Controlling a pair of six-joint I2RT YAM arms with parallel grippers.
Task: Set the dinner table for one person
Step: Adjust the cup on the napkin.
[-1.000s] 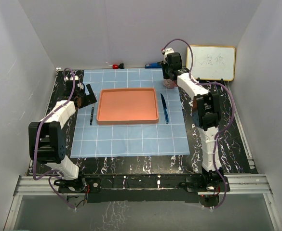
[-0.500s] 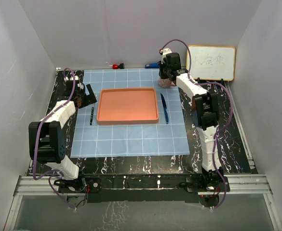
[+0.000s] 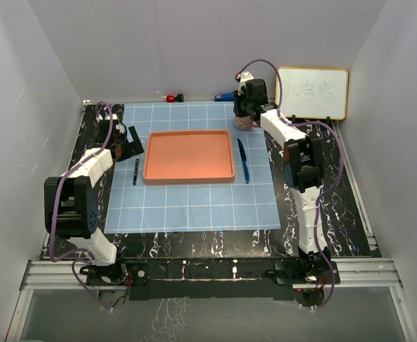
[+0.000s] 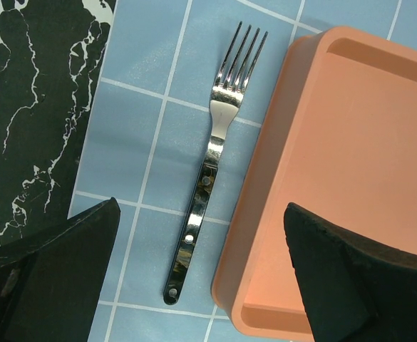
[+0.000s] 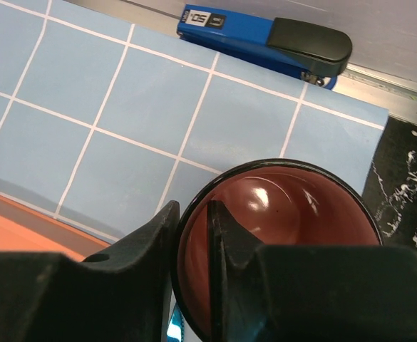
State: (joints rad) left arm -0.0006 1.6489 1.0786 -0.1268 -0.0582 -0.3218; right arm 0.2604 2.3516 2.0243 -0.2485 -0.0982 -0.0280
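dinner table: black top with white marble veins. It carries the whole setup and shows bare to the left, right and near side of the tray.
cloth: light-blue gridded cloth lies under the tray, with a margin all round it.
tray: orange tray, mid-table, nothing in it.
fork: fork lies flat on the cloth just left of the tray. It runs parallel to the tray's left wall without touching it, tines toward the far side.
knife: dark blue utensil, reads as a knife, just right of the tray and parallel to its wall.
bowl: dark-red bowl with a black rim, just beyond the tray's far right corner, over the cloth. Cannot tell if it's seated or just off the cloth.
stapler: blue stapler, past the bowl, further from the tray.
right gripper: right gripper has one finger inside the bowl and one outside, with the wall between them. Cannot tell whether it's pinching or slack.
left gripper: left gripper has its fingers wide apart and holds nothing. It hovers over the fork beside the tray's left wall.
risk 1: if the bowl isn't down when the fingers let go, it drops and may tip against the tray corner.
risk 2: if the inner finger drags the wall on the way out, the bowl tilts or skids toward the stapler.
risk 3: the knife's far end looks close to the bowl's tray-side edge. Landing on it would leave the bowl rocking.
risk 4: if the left gripper comes down, its tray-side finger lines up over the tray wall. It could shove the tray or bunch the cloth and miss the thin, flat fork.
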